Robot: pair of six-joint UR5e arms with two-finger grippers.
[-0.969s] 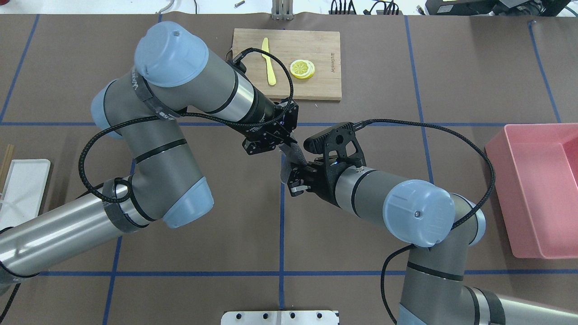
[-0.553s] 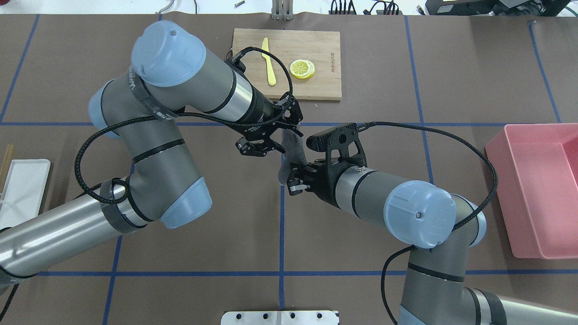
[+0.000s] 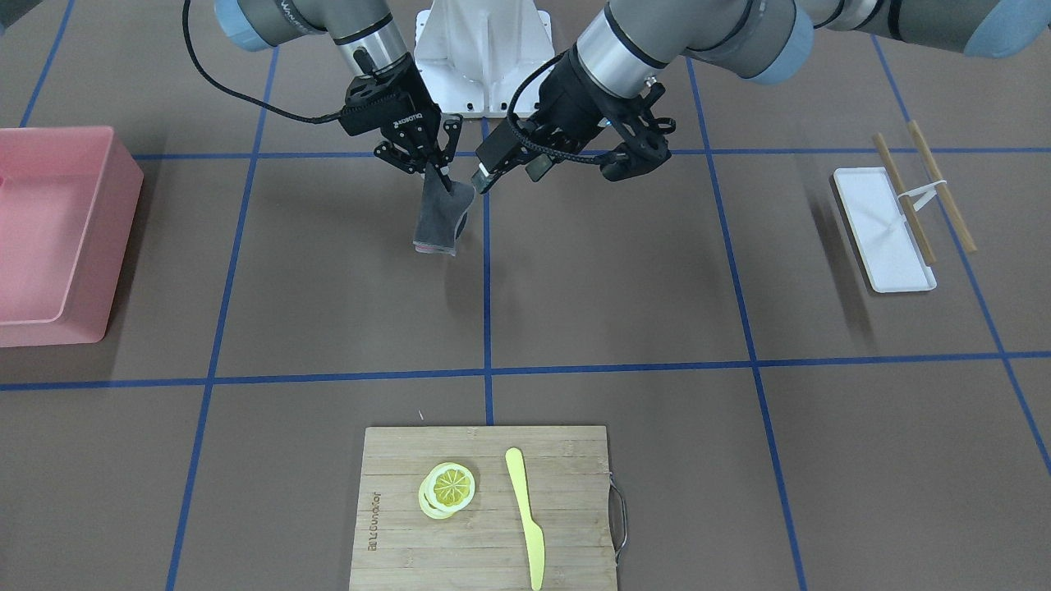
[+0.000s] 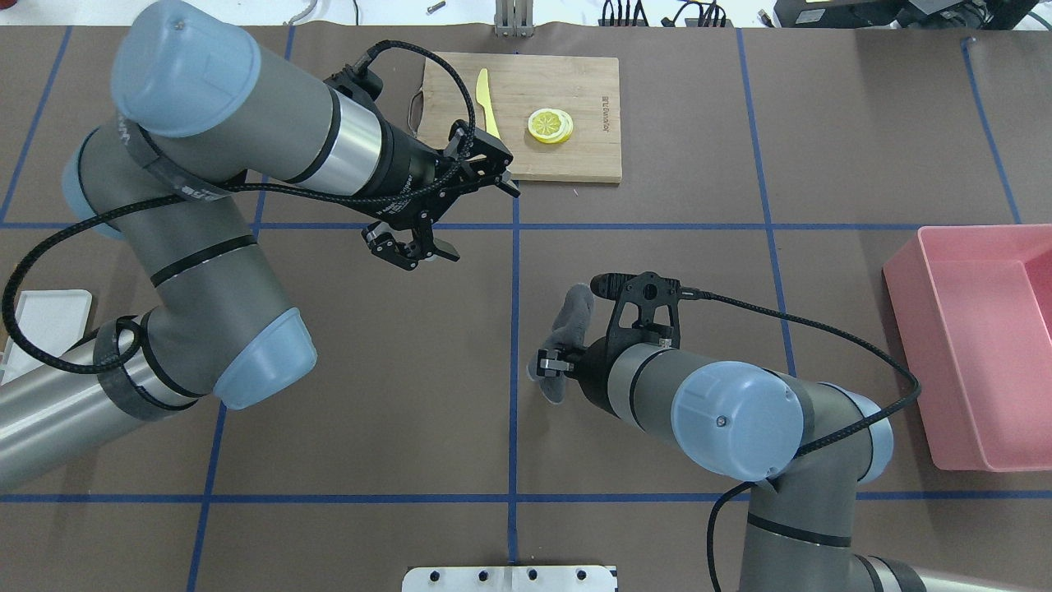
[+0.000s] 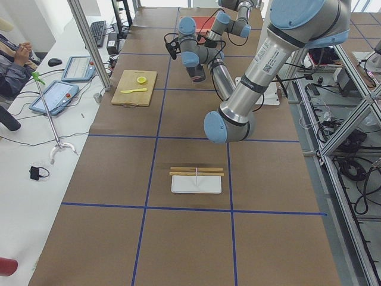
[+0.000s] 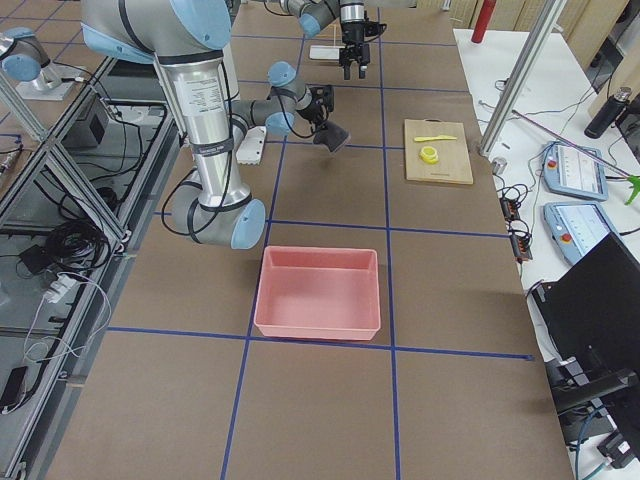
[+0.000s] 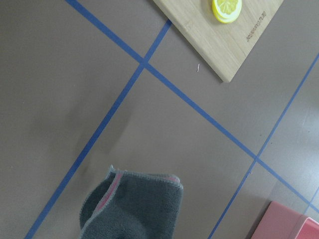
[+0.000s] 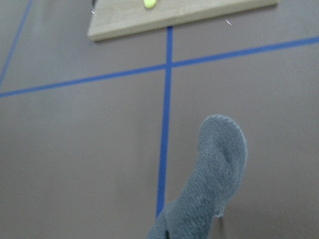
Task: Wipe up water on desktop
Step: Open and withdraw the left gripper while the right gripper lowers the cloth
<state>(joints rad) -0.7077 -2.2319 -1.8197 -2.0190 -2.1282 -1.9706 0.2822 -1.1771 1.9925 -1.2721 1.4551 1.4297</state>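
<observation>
The desktop (image 4: 674,131) is brown with blue tape lines; no wet patch shows on it. My right gripper (image 4: 552,362) is shut on a grey cloth (image 4: 577,316) just right of the centre tape line. In the front view the cloth (image 3: 439,215) hangs folded below the right gripper (image 3: 431,168), close over the desktop (image 3: 624,279); I cannot tell if it touches. My left gripper (image 4: 448,210) is open and empty, up and to the left of the cloth, near the cutting board's corner. The front view also shows the left gripper (image 3: 562,167). The cloth also shows in both wrist views (image 7: 134,209) (image 8: 214,174).
A bamboo cutting board (image 4: 593,160) at the far middle carries a lemon slice (image 4: 550,125) and a yellow knife (image 4: 485,94). A pink bin (image 4: 914,353) stands at the right edge. A white tray (image 3: 883,234) with chopsticks (image 3: 944,189) lies at the left.
My left gripper let go of the cloth, opened, and drew back up and to the left. My right gripper kept the cloth and carried it nearer to the robot.
</observation>
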